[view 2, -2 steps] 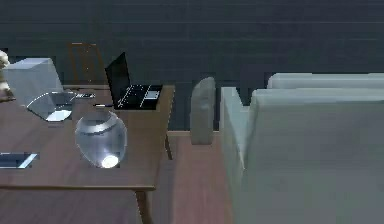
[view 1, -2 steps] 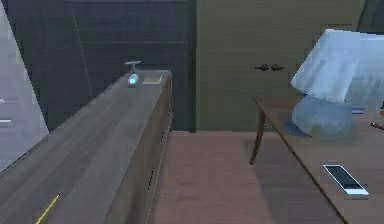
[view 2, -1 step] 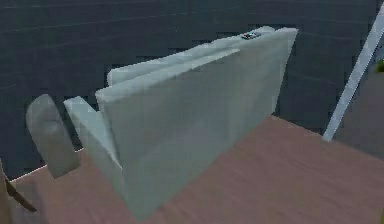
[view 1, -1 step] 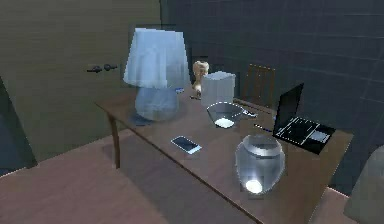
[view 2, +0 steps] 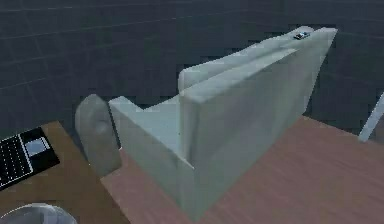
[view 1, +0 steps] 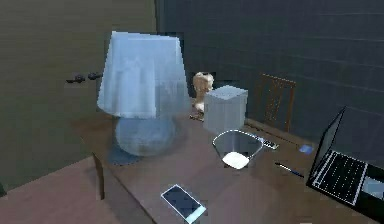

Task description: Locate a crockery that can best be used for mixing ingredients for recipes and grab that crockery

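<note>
Wooden table point(view 1: 262, 192) fills the forward view's lower half, its left edge giving onto open floor point(view 1: 40, 195) at lower left. Largest on it is a pale blue lamp point(view 1: 140, 80), centre left. To the lamp's right stand a grey box point(view 1: 227, 108) and, just below that, the bowl point(view 1: 237, 148), well in from the table's edges. A laptop point(view 1: 345, 172) lies lower right and a phone point(view 1: 183, 203) at the bottom edge. The arm side view adds a pale sofa point(view 2: 230, 110), with bare boards point(view 2: 310, 170) lower right. I cannot tell the gripper's state.
</note>
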